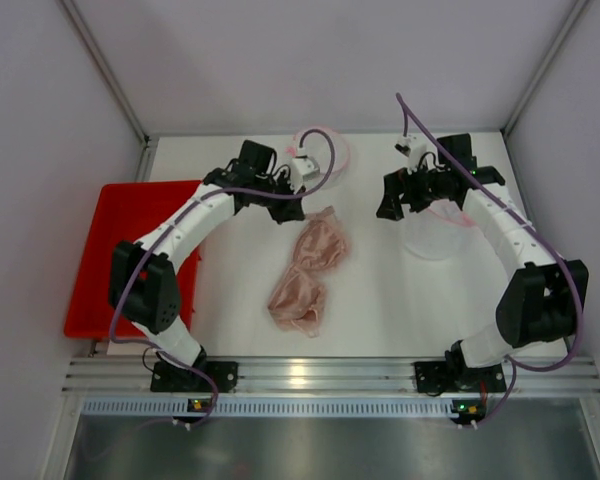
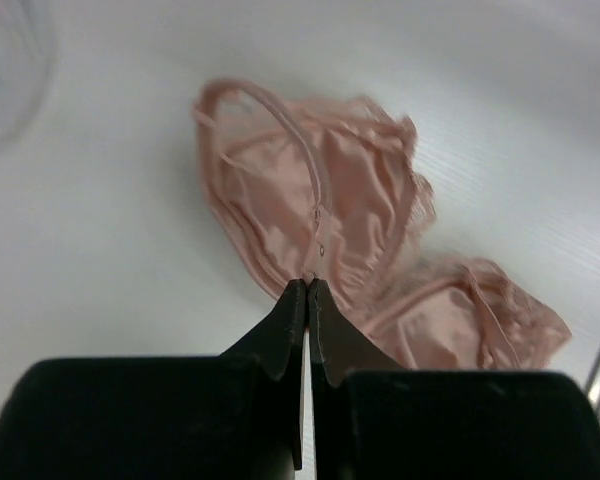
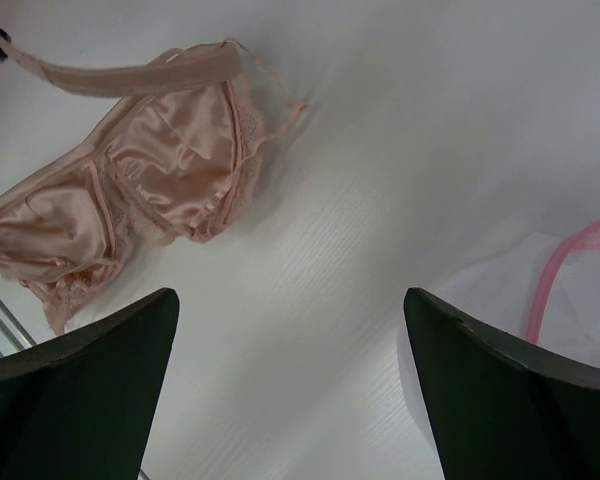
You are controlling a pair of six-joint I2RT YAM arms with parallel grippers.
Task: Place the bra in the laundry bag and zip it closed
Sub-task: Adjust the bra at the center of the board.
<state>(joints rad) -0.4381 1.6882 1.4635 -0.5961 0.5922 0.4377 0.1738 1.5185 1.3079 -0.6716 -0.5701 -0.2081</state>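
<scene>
Bra (image 1: 305, 270) lies on table (image 1: 375, 290), strap pinched by left gripper (image 2: 308, 283); right gripper (image 3: 290, 297) spread above bag (image 1: 435, 240), bare room between.

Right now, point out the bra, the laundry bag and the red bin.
bra (image 1: 325, 245): top view, on the upper cup.
laundry bag (image 3: 550, 275): right wrist view, on its pink trim.
red bin (image 1: 100, 250): top view, on its bare floor.

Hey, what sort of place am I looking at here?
Likely a robot lab test cell: two arms bolted to an aluminium rail, a white table boxed in by plain panels, and a red bin alongside.
</scene>
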